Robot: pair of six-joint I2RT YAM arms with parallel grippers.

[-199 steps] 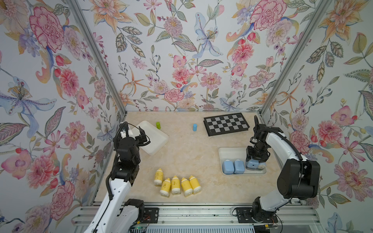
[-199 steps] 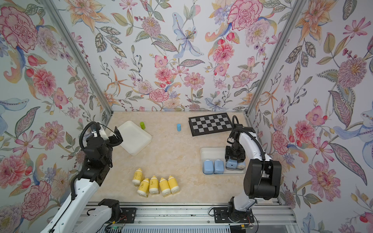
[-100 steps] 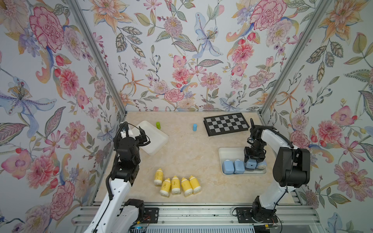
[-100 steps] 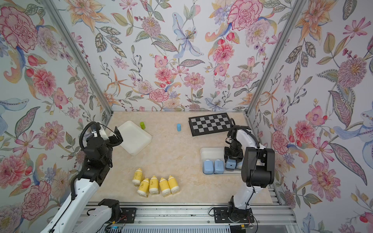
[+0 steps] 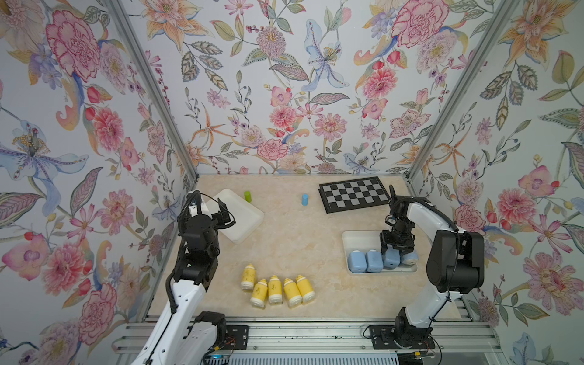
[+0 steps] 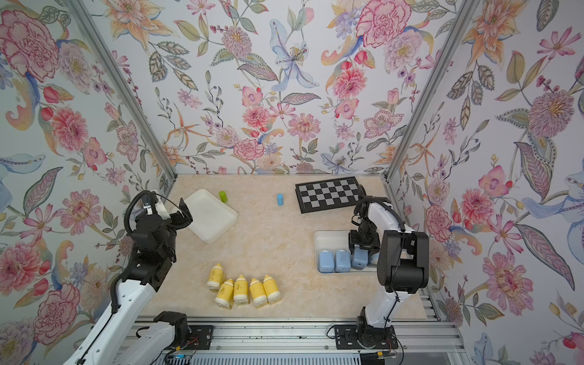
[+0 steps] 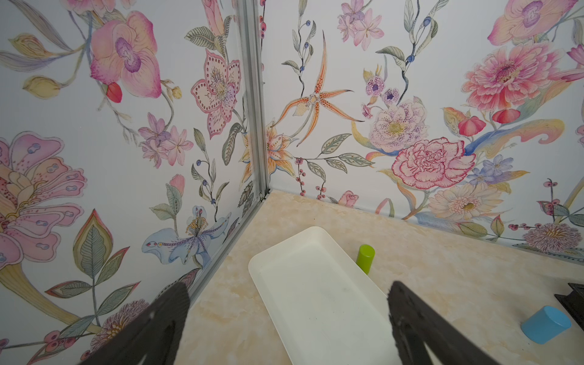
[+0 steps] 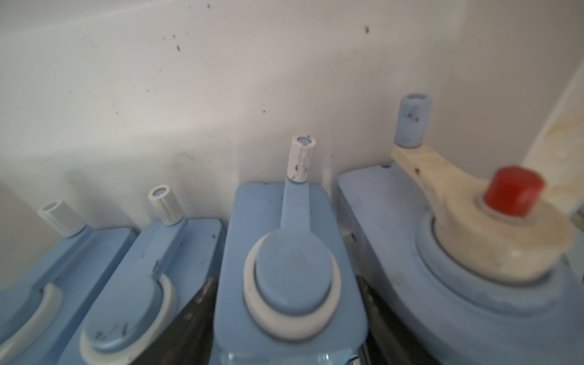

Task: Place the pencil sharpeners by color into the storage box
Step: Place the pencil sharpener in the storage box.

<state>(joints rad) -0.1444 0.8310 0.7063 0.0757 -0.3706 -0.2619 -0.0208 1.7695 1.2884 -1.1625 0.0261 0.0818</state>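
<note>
Right claw (image 8: 286, 279) straddles blue sharpener (image 8: 294, 221) in box (image 8: 221, 79), next to red-knobbed one (image 8: 489, 252); gripped or loose, cannot tell. Left claw (image 7: 287, 286) wide.

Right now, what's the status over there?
Left gripper open by bare tray. Right gripper astride a blue sharpener in other tray, grip unclear. Five yellow sharpeners loose on table. Nothing blocking.

block sharpeners (image 5: 373, 260) in storage box (image 5: 357, 236) | bottle sharpeners (image 5: 275, 289) on table (image 5: 300, 234), leftward

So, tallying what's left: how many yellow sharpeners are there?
5 yellow sharpeners, on the tabletop near its front: four side by side, one set farther back. None seems hidden.
</note>
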